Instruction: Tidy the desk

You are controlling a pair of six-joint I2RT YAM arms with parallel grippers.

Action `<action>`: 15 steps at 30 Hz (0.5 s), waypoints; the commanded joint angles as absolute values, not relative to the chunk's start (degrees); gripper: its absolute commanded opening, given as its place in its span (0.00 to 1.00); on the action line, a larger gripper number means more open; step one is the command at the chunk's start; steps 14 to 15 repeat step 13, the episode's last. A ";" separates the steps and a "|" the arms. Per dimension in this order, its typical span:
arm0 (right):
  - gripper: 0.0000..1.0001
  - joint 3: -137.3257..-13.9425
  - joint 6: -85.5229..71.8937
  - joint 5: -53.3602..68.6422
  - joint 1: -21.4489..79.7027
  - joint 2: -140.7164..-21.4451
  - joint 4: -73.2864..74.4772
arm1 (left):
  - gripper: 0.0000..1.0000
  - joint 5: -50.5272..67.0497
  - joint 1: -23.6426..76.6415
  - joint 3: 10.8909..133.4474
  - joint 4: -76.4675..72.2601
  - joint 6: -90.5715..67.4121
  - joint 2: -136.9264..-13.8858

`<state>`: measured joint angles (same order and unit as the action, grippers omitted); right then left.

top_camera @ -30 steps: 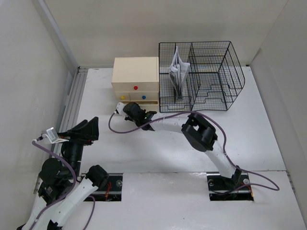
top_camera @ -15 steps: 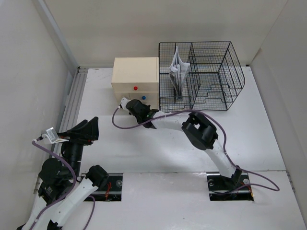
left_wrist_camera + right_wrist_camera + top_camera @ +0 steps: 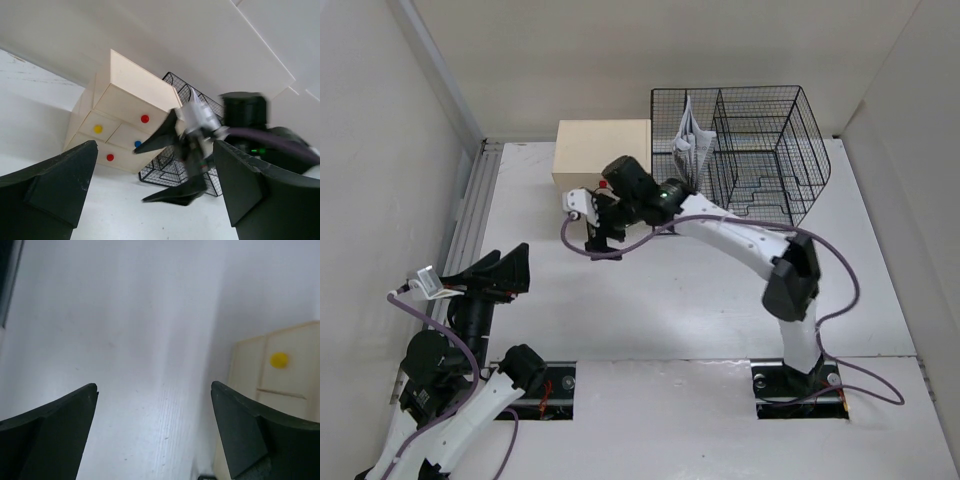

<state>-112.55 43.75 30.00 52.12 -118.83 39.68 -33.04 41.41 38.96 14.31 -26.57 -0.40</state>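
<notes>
Fingers on my right gripper gape empty just near of the drawer box, far on the desk, its drawers shut, I judge. Left gripper hangs open near-left, out of the way.

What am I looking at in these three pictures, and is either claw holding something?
Two robot arms are bolted at the near edge of a white desk. One picture looks down from above; the other two come from cameras on each wrist, with the dark fingers at the bottom corners. At the far end stand a beige drawer box and a black wire basket with papers standing inside. The left gripper and the right gripper, near the box, are both open and empty.
</notes>
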 commanded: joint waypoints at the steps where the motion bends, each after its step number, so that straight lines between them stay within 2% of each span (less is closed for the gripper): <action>1: 1.00 -108.15 25.05 25.91 50.45 -106.47 32.69 | 1.00 -31.64 41.13 38.41 10.55 -25.40 0.97; 2: 1.00 -104.19 19.48 17.05 51.23 -102.87 20.95 | 1.00 -31.64 41.13 38.41 10.55 -25.40 0.44; 3: 1.00 -97.19 17.25 10.52 51.24 -99.44 17.18 | 1.00 -31.64 41.13 38.41 10.55 -25.40 -0.08; 4: 1.00 -94.07 17.23 6.02 51.24 -93.23 14.01 | 1.00 -30.94 41.13 38.41 10.55 -24.88 -0.61; 5: 1.00 -91.43 17.92 -4.12 51.24 -90.73 11.54 | 1.00 -30.94 41.13 38.41 10.55 -24.87 -1.66; 8: 1.00 -85.36 18.72 -16.82 51.24 -84.49 7.83 | 1.00 -28.84 41.13 38.41 9.24 -24.35 -4.38; 11: 1.00 -77.10 24.87 -17.84 50.28 -78.34 5.02 | 1.00 -26.29 41.13 38.41 8.45 -24.35 -7.46; 13: 1.00 -74.02 19.73 -11.99 46.42 -74.82 5.01 | 1.00 -24.27 40.61 38.41 7.13 -23.82 -12.89; 15: 1.00 -74.02 19.73 -11.99 46.42 -74.82 5.01 | 1.00 -24.27 40.61 38.41 7.13 -23.82 -12.89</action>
